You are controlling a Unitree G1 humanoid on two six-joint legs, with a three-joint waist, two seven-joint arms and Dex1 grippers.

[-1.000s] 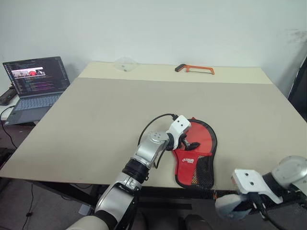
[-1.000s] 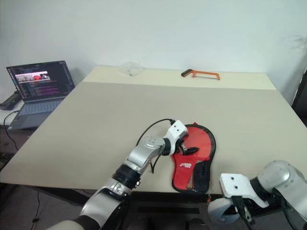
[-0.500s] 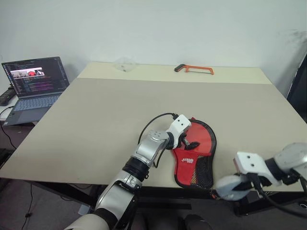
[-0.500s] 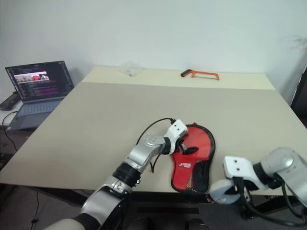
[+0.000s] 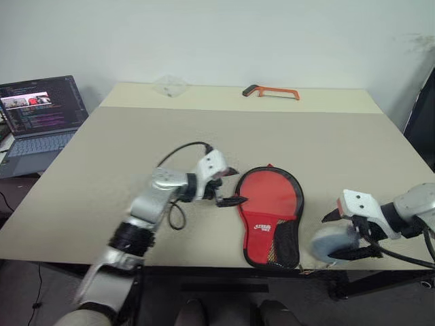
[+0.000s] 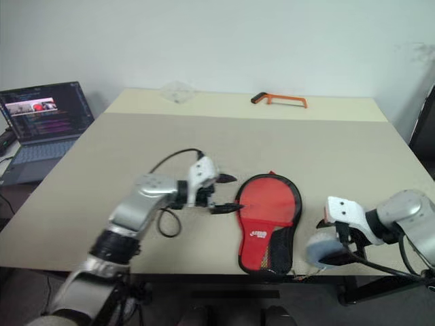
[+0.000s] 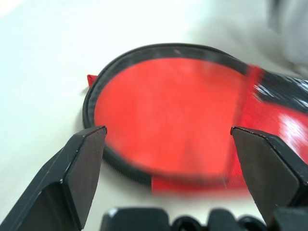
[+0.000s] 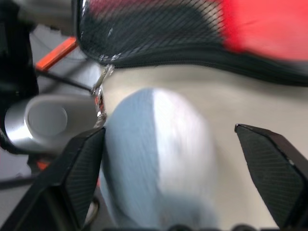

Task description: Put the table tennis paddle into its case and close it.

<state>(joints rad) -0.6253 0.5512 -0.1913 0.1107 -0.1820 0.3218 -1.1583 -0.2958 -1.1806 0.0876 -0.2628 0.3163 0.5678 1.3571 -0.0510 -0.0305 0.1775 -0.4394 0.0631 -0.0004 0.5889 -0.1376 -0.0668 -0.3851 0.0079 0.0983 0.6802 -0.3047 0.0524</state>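
Observation:
The case (image 5: 272,204) lies flat near the table's front edge with its red side up, white logo and black mesh toward the narrow end. The table tennis paddle is hidden from view. My left gripper (image 5: 239,186) hovers just left of the case, open, its fingers pointing at the round end (image 7: 168,115) with nothing between them. My right gripper (image 5: 343,234) is at the front edge, right of the case, and stands open. The case's grey round tag (image 8: 159,154) sits between its spread fingers, beside the mesh end (image 8: 159,29).
An orange-framed hacksaw (image 5: 272,92) lies at the far edge of the table (image 5: 204,136), with a clear plastic item (image 5: 168,85) to its left. An open laptop (image 5: 41,109) stands on a lower surface left of the table.
My left gripper has pulled leftward off the case and opened. My right gripper has risen to the table edge and opened around the grey tag. The camera view has shifted.

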